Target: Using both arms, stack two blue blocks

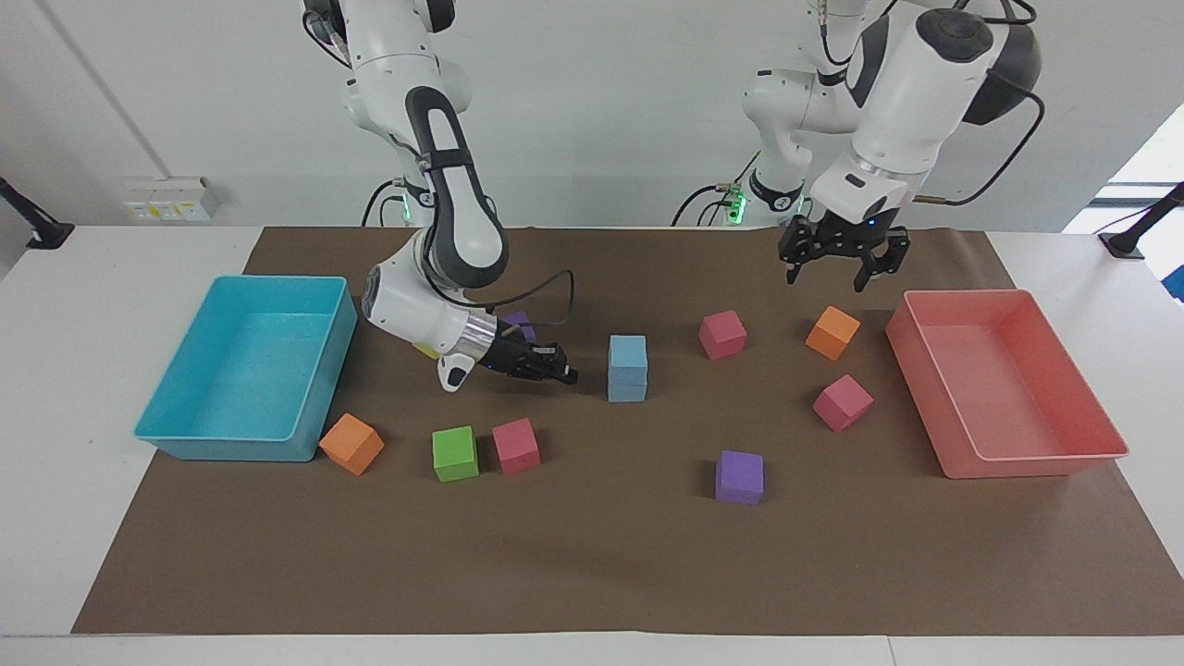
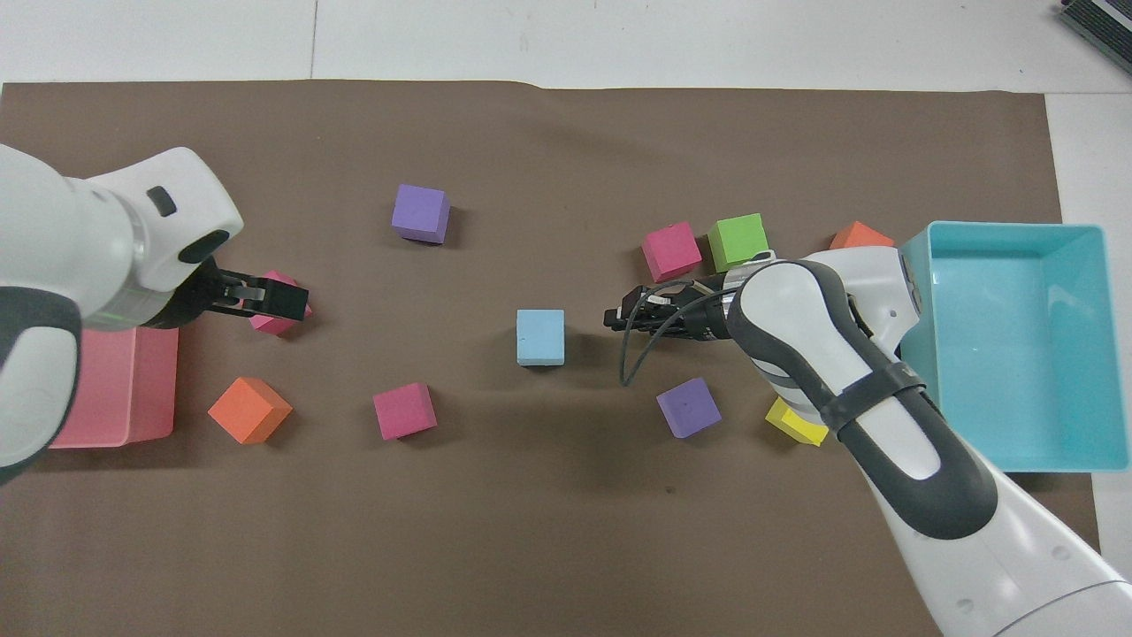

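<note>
1. First, nearest the robots, a yellow cube (image 1: 427, 351) and a purple cube (image 1: 520, 322) lie toward the right arm's end; in the facing view the right arm (image 1: 435, 305) hides part of each.
2. An orange cube (image 1: 832, 332) and a pink cube (image 1: 722, 334) lie toward the left arm's end, well apart from each other.
3. The left hand (image 1: 842, 268) hangs high in the air over the mat (image 1: 592, 573) by the pink tray (image 1: 1027, 458), spread wide and holding nothing.
4. The blue blocks (image 1: 627, 368) stand mid-mat, one on top of the other, edges roughly in line; from overhead only the top one shows.
5. The right hand (image 1: 555, 372) lies low over the mat just beside the blue blocks, toward the right arm's end, pointing at them without touching. It is almost pressed together.
6. A second pink cube (image 1: 843, 402) sits near the pink tray, a little farther out than the stack.
7. Farther out, a second orange cube (image 1: 351, 443) sits just beside a corner of the turquoise tray (image 1: 245, 444); a green cube (image 1: 455, 453) and a third pink cube (image 1: 515, 446) sit side by side, close together.
8. Farthest, a second purple cube (image 1: 739, 477) lies alone.
9. Both trays sit at the mat's ends. The brown mat covers a white desk (image 1: 55, 370); the wall is white, with a socket box (image 1: 166, 197).
</note>
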Robot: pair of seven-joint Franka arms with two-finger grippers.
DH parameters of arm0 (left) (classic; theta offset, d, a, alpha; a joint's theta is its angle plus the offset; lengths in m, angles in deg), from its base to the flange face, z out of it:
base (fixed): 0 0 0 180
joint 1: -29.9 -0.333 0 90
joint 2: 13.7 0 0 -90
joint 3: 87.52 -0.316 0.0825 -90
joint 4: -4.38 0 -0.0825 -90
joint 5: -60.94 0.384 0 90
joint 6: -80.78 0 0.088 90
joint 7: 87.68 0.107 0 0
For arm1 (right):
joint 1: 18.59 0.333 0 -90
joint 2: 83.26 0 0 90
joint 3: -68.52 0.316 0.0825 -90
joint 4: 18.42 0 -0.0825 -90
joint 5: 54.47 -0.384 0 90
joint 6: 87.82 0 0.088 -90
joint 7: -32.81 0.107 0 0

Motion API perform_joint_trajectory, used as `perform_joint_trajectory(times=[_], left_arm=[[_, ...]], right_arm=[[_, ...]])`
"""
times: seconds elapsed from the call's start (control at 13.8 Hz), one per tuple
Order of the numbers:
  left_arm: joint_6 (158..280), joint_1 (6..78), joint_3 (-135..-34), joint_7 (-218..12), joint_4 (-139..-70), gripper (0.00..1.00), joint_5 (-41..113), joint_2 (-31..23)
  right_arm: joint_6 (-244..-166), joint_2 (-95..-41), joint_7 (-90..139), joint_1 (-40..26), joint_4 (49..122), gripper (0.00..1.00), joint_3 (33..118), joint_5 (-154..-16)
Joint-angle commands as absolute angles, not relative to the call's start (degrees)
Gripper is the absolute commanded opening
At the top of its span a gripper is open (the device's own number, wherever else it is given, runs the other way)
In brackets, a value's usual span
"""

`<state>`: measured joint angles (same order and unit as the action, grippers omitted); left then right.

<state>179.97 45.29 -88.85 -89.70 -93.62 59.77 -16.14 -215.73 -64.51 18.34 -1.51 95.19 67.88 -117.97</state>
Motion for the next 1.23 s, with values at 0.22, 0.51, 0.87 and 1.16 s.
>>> perform_joint_trajectory(times=[0.22,0.51,0.87,1.16], left_arm=[[167.11,38.96,-88.22,-86.62,-81.15,1.00,60.06,-13.36],[165.60,38.78,-88.22,-86.80,-80.69,1.00,60.41,-14.14],[165.77,37.64,-88.66,-85.75,-82.19,1.00,60.50,-14.76],[167.09,36.49,-88.57,-83.90,-84.65,1.00,60.41,-16.08]], right_arm=[[-215.00,-68.75,27.97,-3.56,93.20,1.00,67.99,-98.72],[-214.56,-70.60,28.85,-4.17,91.79,1.00,67.38,-80.88],[-208.52,-72.45,30.52,-6.45,87.42,1.00,67.38,-66.28],[-199.37,-73.06,30.52,-8.39,81.42,1.00,67.38,-59.06]])
